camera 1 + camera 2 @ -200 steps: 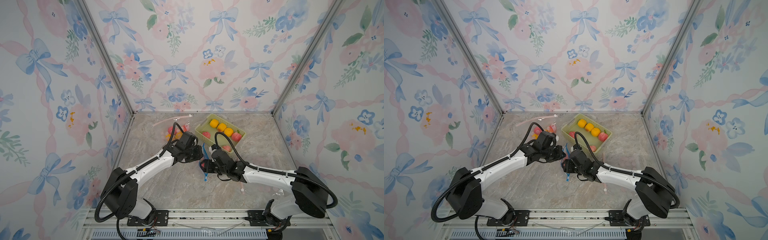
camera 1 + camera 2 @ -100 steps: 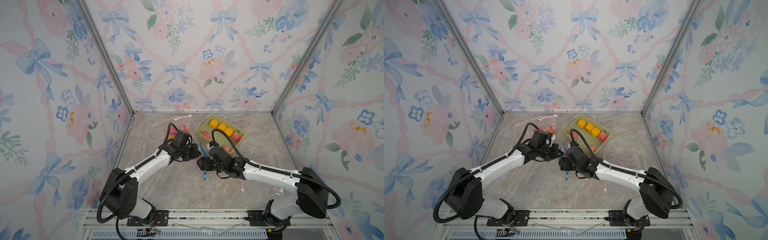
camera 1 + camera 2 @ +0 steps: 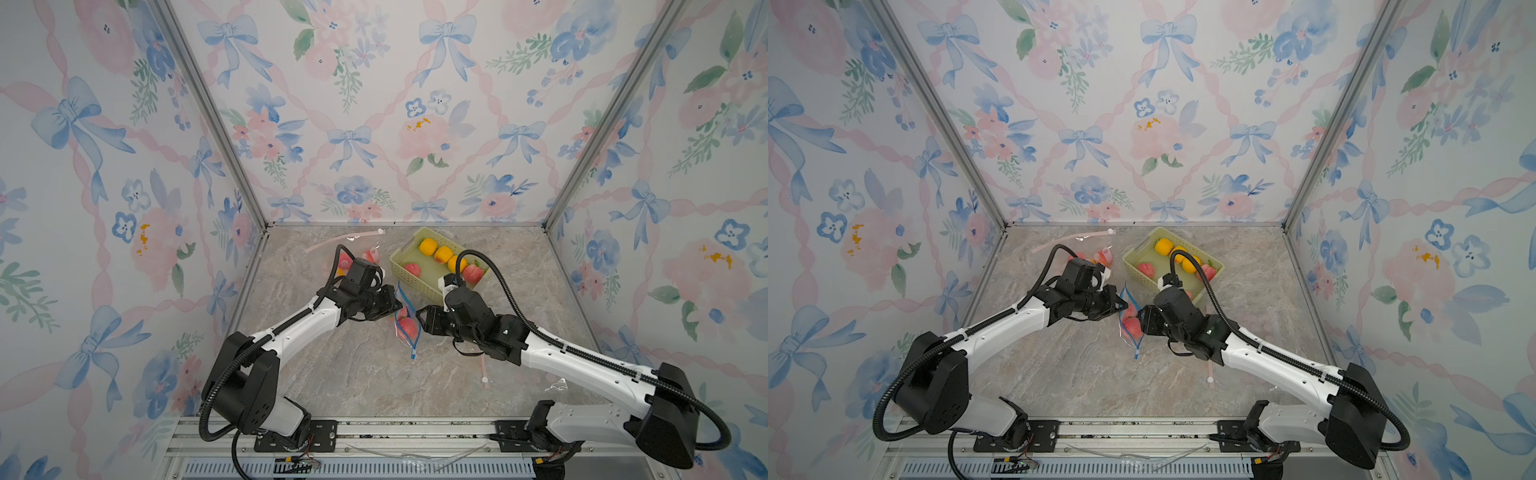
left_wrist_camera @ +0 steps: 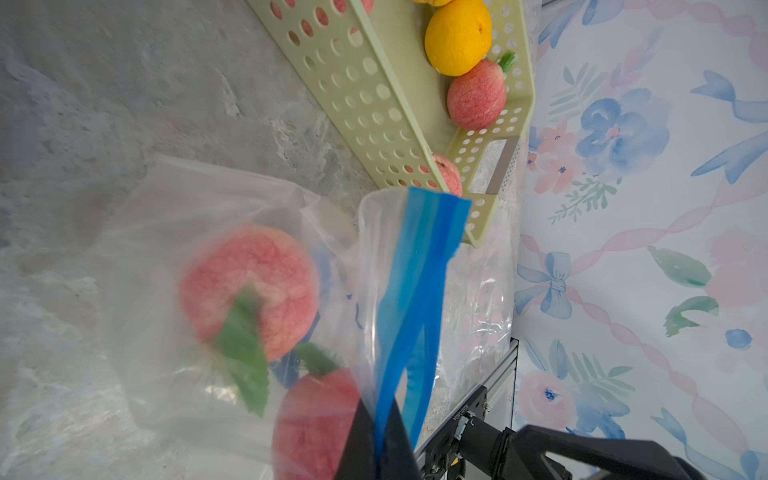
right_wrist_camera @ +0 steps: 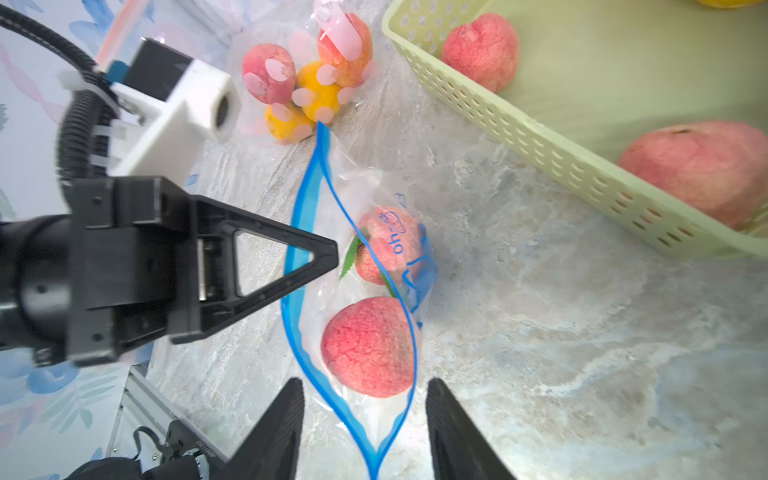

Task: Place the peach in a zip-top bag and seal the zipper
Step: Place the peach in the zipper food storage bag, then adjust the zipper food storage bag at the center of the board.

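The clear bag [image 5: 365, 187], its blue zipper [image 5: 296, 332] gaping open, rested on the desk [image 5: 561, 332] holding two pink peaches [image 5: 368, 347], apparently both leafed.

I see the zip-top bag [image 3: 1133, 343] just on the near side of the green basket [image 3: 1135, 272], a peach [image 3: 1132, 325] inside. My left gripper [image 3: 1120, 306] and right gripper [image 3: 1143, 322] flank it closely

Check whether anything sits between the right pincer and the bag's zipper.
Nothing visible. The right pincer is open, with its jaws clear of the zipper end. The peach lies inside the bag. The left pincer pinches the zipper further along.
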Controlling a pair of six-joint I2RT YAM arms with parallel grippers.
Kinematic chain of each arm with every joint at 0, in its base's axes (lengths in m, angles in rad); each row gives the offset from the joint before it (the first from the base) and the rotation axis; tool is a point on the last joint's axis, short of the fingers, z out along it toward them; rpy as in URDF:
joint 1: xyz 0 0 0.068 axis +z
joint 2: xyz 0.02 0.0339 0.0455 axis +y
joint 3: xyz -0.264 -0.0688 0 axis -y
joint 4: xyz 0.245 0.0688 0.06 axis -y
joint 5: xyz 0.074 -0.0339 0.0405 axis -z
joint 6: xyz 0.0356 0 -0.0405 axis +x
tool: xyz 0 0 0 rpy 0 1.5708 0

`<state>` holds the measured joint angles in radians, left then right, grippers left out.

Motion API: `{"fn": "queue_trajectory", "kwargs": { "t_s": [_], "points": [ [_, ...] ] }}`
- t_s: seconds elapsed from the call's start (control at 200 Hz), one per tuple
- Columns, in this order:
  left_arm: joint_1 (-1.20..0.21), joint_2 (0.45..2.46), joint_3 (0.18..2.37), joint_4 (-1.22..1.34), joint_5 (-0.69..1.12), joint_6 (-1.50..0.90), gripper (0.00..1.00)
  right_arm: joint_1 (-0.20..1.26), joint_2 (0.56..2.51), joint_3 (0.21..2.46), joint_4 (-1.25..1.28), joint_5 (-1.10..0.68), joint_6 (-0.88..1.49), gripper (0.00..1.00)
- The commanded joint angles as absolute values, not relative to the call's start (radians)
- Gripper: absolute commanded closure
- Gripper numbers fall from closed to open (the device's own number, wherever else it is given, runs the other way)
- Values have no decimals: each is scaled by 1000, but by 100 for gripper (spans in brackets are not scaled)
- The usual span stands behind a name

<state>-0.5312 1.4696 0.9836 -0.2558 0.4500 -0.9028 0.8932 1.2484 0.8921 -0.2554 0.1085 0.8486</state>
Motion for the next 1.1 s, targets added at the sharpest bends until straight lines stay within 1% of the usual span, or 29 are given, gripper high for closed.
{"fn": "queue_trajectory", "kwargs": {
  "t_s": [0.0, 0.305, 0.4, 0.49, 0.62, 0.715, 0.79, 0.865, 0.945, 0.995, 1.095],
  "points": [
    [-528, 1476, 971, -242, 477, -897, 100, 878, 1284, 848, -227, 73, 881, 53],
    [-528, 1469, 965, -242, 485, -893, 100, 850, 1390, 831, -110, 4, 877, 64],
    [-528, 1469, 963, -241, 488, -894, 100, 849, 1413, 838, -86, -7, 866, 70],
    [-527, 1468, 965, -242, 491, -893, 100, 848, 1430, 856, -78, -18, 848, 79],
    [-516, 1465, 976, -258, 488, -873, 100, 850, 1416, 913, -161, -10, 801, 100],
    [-490, 1469, 996, -304, 470, -823, 100, 872, 1378, 994, -305, 48, 744, 100],
    [-474, 1477, 1011, -347, 433, -777, 100, 890, 1368, 1100, -437, 65, 692, 100],
    [-471, 1495, 1022, -360, 423, -751, 100, 919, 1387, 1202, -547, 73, 646, 100],
    [-471, 1517, 1034, -363, 458, -737, 100, 942, 1424, 1287, -624, 86, 632, 100],
    [-471, 1517, 1045, -366, 466, -726, 100, 947, 1442, 1309, -651, 106, 600, 100],
    [-469, 1487, 1102, -427, 442, -683, 100, 919, 1469, 1297, -690, 148, 633, 100]
  ]
}}
